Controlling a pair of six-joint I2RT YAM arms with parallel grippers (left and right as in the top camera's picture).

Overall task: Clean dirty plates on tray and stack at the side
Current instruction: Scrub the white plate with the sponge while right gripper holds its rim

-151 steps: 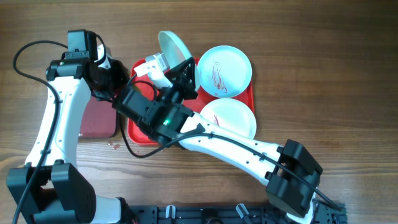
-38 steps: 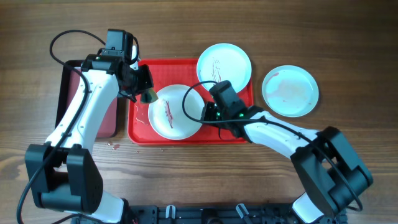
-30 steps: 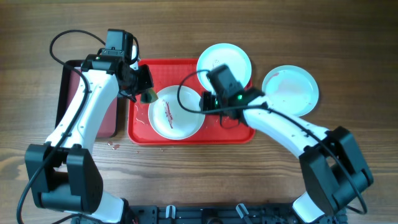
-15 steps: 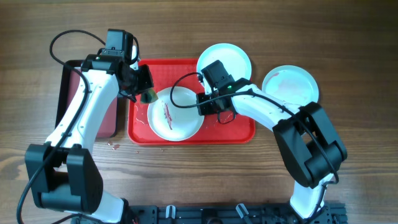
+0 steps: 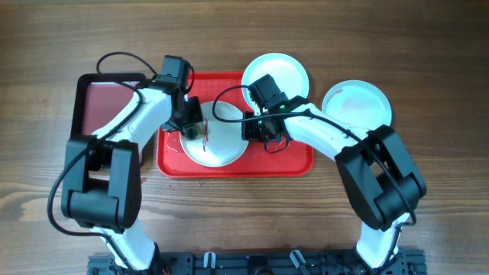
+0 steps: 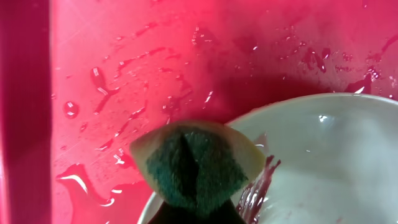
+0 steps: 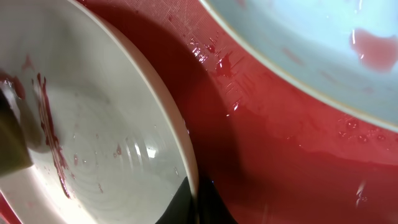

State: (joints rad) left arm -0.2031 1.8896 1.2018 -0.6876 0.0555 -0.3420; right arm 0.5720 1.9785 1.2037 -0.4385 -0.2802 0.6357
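While the left jaws clamp a sponge (image 6: 196, 165) on the smeared plate (image 5: 221, 149), the right jaws grip its rim. One mint plate (image 5: 356, 111) lies off the tray (image 5: 294, 164).

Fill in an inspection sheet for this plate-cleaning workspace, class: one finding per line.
Surface: wooden table, grain visible.
Job's things: wet red tray; smeared white plate on it; pale blue plate overhanging its far edge; another pale plate on the table, right.
Clutter: dark tray, left of the red one.
Grippers: left jaws shut on a sponge; right jaws shut on the white plate's rim.
Cables: black cables loop off both arms.
Surroundings: black rail at near edge.
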